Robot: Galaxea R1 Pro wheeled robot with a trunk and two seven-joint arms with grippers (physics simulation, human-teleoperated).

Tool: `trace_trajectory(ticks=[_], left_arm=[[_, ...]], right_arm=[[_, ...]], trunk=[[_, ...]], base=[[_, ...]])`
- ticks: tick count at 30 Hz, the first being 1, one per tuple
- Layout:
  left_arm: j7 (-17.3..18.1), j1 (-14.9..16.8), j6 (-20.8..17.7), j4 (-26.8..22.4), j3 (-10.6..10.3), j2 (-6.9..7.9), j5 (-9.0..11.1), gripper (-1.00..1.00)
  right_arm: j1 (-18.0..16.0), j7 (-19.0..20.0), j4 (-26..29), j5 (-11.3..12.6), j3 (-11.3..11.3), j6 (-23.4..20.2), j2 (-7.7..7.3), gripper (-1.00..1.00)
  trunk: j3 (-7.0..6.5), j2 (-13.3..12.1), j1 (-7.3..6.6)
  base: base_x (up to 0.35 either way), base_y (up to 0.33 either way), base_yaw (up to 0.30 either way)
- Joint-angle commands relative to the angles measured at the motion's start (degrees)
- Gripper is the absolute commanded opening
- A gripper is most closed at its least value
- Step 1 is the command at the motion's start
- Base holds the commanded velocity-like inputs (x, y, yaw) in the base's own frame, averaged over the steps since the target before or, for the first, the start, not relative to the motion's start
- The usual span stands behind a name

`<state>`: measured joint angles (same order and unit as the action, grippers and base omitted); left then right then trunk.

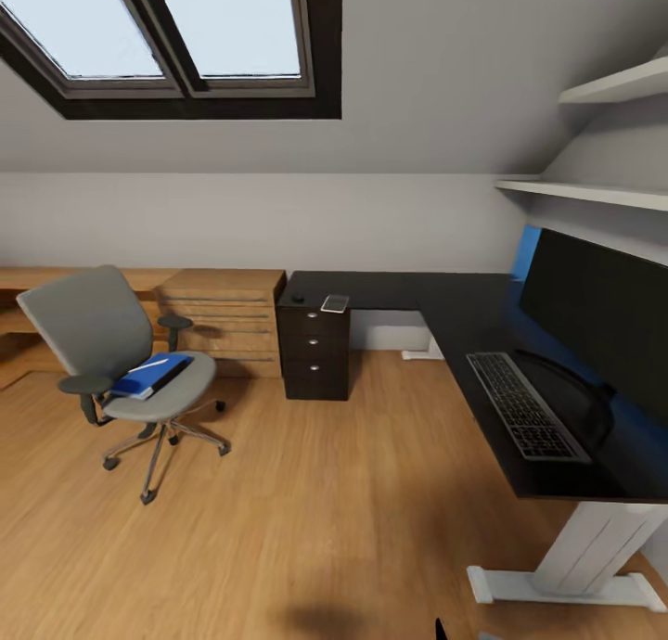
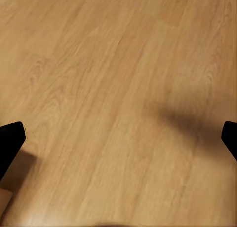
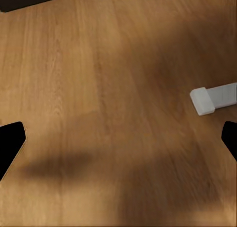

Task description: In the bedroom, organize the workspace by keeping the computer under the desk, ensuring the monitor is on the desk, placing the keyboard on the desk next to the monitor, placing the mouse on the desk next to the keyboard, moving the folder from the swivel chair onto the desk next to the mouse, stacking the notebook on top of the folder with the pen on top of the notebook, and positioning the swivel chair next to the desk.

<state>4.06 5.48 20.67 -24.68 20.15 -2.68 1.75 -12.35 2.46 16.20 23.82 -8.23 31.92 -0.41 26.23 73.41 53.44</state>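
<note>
The grey swivel chair point(image 1: 107, 343) stands on the floor at the left, apart from the desk point(image 1: 445, 301). On its seat lies the blue folder point(image 1: 147, 378) with the thin white pen point(image 1: 154, 365) on top. The monitor point(image 1: 598, 320) and the keyboard point(image 1: 524, 403) sit on the desk's right wing. A small black mouse point(image 1: 298, 298) and a pale flat notebook point(image 1: 335, 303) lie above the black drawers point(image 1: 315, 352). The computer is out of view. My left gripper point(image 2: 118, 140) and right gripper point(image 3: 118, 140) hang open over bare floor, holding nothing.
A light wooden drawer unit point(image 1: 227, 320) stands between chair and desk. The desk's white foot point(image 1: 566, 584) point(image 3: 215, 98) rests on the floor near my right gripper. Wall shelves point(image 1: 594, 190) hang above the monitor. Wood floor spreads between chair and desk.
</note>
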Motion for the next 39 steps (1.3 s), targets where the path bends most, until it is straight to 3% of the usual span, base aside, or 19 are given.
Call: trace_trajectory(ticks=[1,16,39], left_arm=[[0.4,0.1,0.1,0.0,0.3,-0.05,0.2,1.00],[0.5,0.0,0.2,2.2,-0.2,-0.05,0.0,1.00],[0.5,0.0,0.2,2.4,-0.3,-0.07,0.1,1.00]], right_arm=[[0.0,0.2,0.0,0.6,-0.3,0.2,-0.03,1.00],[0.0,0.2,-0.1,0.6,-0.2,0.3,-0.03,1.00],[0.0,0.2,-0.1,0.4,-0.3,0.3,-0.03,1.00]], trunk=[[0.06,0.0,0.01],[0.13,0.0,0.01],[0.14,0.0,0.01]], base=[[0.142,0.286,0.010],[0.275,0.083,0.141],[0.335,-0.019,0.020]])
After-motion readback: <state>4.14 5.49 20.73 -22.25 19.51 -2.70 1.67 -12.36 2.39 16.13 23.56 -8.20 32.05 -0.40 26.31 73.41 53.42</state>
